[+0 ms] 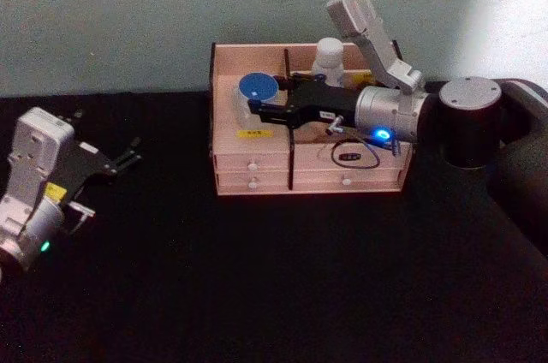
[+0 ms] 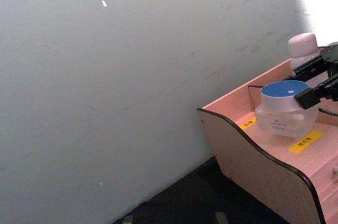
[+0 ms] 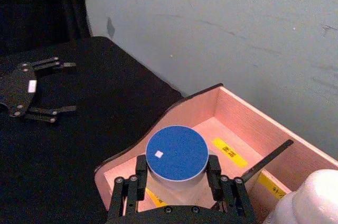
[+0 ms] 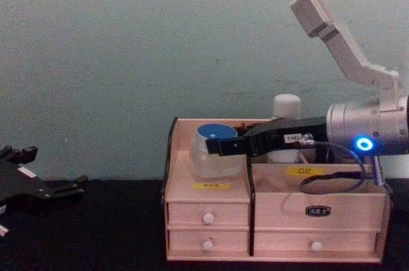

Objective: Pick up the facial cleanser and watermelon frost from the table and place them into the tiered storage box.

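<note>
The right tool (image 1: 264, 94) reaches sideways into the storage box (image 4: 358, 210) from the robot's right. Its two fingers (image 3: 213, 167) press against opposite sides of the blue lid, clamped on the watermelon frost jar (image 2: 285, 113). The jar stands upright in the box's left compartment, lid up and short axis vertical, just behind a yellow label. In the left wrist view its base appears to rest on the compartment floor.

The tool lies level, so its fingers cross the jar's axis at lid height, and the jar sits at their very tips. The likely next step is to let go and draw back to the right, the way the arm points.

The facial cleanser (image 4: 286, 108) stands upright, cap up, in the rear compartment right of the divider, just behind the right tool's body. Any retreat should stay clear of it.

The left tool (image 3: 71, 87) hovers over the black desk (image 1: 257, 277), well to the left of the box, fingers spread apart and empty.
</note>
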